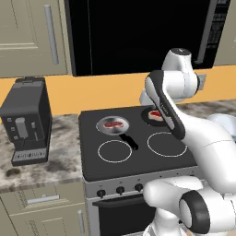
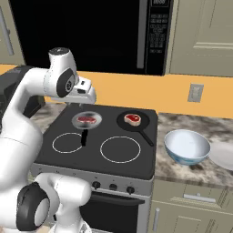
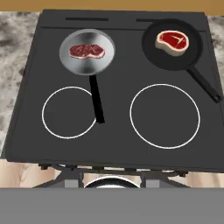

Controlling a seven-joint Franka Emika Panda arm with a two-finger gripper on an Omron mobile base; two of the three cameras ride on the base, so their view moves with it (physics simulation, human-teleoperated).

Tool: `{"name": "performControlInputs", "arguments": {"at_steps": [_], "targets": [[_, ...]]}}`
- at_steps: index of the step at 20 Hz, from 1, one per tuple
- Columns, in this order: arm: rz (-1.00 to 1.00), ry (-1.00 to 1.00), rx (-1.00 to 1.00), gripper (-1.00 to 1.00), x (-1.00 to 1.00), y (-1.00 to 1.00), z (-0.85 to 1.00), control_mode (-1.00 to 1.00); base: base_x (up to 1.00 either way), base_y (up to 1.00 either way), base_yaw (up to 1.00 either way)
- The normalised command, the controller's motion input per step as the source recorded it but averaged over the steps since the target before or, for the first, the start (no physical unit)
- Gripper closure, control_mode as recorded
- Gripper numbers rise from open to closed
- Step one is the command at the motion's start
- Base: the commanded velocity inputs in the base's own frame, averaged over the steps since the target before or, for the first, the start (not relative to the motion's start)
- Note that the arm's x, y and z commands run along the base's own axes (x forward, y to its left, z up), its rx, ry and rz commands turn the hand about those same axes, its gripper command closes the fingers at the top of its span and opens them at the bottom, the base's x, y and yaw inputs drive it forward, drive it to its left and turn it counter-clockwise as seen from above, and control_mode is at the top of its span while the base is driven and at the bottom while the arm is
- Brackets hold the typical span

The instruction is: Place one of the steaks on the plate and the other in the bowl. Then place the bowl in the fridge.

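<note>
Two steaks (image 3: 87, 50) (image 3: 172, 41) sit in pans upper frame, bowl (image 2: 187, 146) right of the stove; gripper (image 2: 85, 101) state unclear.

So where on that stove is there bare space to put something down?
The two front burner rings are bare, apart from the grey pan's handle crossing the left ring's edge. The back row is crowded: the grey pan and the black pan, each holding a steak.
</note>
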Motion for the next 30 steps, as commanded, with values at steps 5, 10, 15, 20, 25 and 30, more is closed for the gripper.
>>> {"name": "performControlInputs", "arguments": {"at_steps": [5,10,15,20,25,30], "targets": [[0.0,-0.1,0.0,-1.0,-0.53,-0.03,0.0,-1.0,0.0,0.0,0.0],[0.0,-0.07,0.0,-1.0,-0.74,0.0,-0.01,-1.0,0.0,0.0,0.0],[0.0,0.0,0.0,-1.0,-0.18,-0.1,-0.14,-1.0,0.0,0.0,0.0],[0.0,0.0,0.0,-1.0,0.17,0.07,-0.23,-1.0,0.0,0.0,0.0],[0.07,0.0,-0.03,-1.0,0.28,0.15,-0.21,-1.0,0.0,0.0,0.0],[0.15,0.0,-0.11,-1.0,0.29,0.22,-0.43,-1.0,0.0,0.0,0.0]]}}
